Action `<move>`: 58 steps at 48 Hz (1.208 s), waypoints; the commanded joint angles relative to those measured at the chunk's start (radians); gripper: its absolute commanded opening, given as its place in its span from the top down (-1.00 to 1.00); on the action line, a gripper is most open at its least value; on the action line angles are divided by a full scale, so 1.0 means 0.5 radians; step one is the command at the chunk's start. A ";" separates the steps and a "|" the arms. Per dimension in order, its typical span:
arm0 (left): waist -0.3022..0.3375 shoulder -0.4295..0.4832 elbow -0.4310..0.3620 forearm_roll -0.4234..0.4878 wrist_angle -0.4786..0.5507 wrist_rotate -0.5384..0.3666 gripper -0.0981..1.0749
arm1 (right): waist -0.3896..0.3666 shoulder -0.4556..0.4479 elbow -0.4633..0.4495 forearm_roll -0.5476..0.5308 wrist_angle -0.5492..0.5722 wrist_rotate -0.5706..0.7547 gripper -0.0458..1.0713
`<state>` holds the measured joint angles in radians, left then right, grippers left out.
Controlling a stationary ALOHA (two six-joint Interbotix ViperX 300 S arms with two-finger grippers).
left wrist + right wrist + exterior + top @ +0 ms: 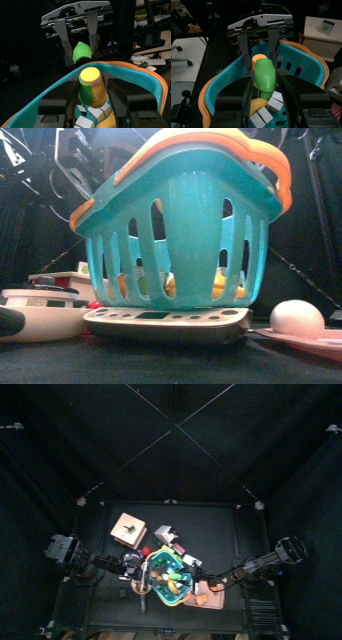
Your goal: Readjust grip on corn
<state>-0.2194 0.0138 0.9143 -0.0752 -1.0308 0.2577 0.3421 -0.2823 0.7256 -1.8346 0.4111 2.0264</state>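
Observation:
The corn (91, 92) has a yellow cob and a green husk end (264, 75), and it hangs over the teal basket (40, 97). My left gripper (92, 84) is shut on the yellow part. Facing it from the other side, my right gripper (266, 79) is shut on the green end, its jaws touching it on each side. In the left wrist view the right gripper's fingers (67, 37) stand on either side of the green tip. Both arms meet over the basket (170, 574) in the top view.
The teal basket (187, 228) with an orange rim sits on a grey scale (167, 323) and holds yellow items. A white egg (297, 316) lies on a pink plate at the right and a bowl (40, 313) at the left. A wooden board (130, 529) lies behind.

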 commanded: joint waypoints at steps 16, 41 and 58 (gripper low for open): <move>0.003 -0.120 0.028 0.006 -0.006 -0.003 -0.26 | 0.003 -0.009 -0.009 0.061 -0.037 0.006 0.05; 0.003 -0.107 0.018 0.003 -0.006 -0.003 -0.26 | -0.012 0.025 -0.018 0.126 -0.080 0.003 -0.61; 0.003 -0.107 0.018 0.003 -0.006 -0.003 -0.26 | -0.021 0.043 -0.021 0.126 -0.046 -0.012 -0.78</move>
<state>-0.2194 -0.0291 0.9373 -0.0752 -1.0308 0.2577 0.3375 -0.2516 0.7363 -1.7717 0.3758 2.0233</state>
